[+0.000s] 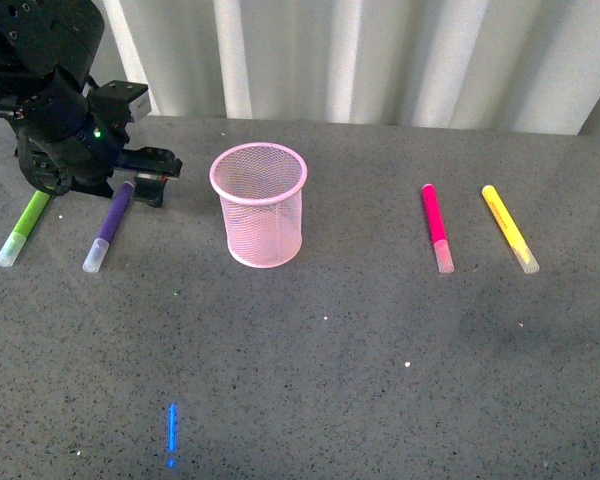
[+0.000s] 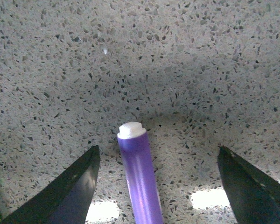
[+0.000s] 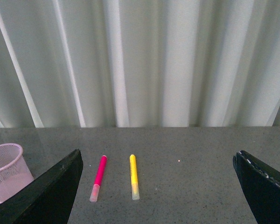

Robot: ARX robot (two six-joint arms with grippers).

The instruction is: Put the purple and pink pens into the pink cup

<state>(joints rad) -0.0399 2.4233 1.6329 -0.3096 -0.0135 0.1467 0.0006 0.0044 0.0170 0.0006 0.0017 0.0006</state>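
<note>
A: Starting at the fingers [image 2: 79, 186] of the left gripper [image 2: 158, 151]: logged as spread wide, clamping nothing. Straddling the purple pen [image 2: 137, 177], touching it on neither side.

B: Confirmed. Down low over the table [image 1: 330, 380], going by the left wrist view. Placed at the pen's far end, the plain butt.

A: And for the right gripper [image 3: 157, 154]?

B: Logged as wide apart too, and empty. Held up clear of the table, looking across it toward the curtain [image 3: 140, 60]. Not found in the front view.

A: Handling of the pens?

B: Judged light and stiff, hard plastic. Round and smooth, so likely to roll or slip under a poor pinch. Best taken across the coloured barrel near the middle, not on the clear cap. Might pull off.

A: Looks?

B: Dark purple barrel, white butt, translucent cap pointing near. Lying flat, left of the pink cup [image 1: 259, 205], with a lime-green marker [image 1: 25, 228] near on its left. Same build for the pink pen [image 1: 436, 225]: magenta, cap near, flat on the table well right of the cup, with a yellow marker [image 1: 509, 227] near on its right.

A: Cup?

B: Pale pink wire mesh, rolled rim, standing upright, nothing seen inside. Judged light, so could tip or slide if knocked at the rim. Neither pen in yet.
</note>
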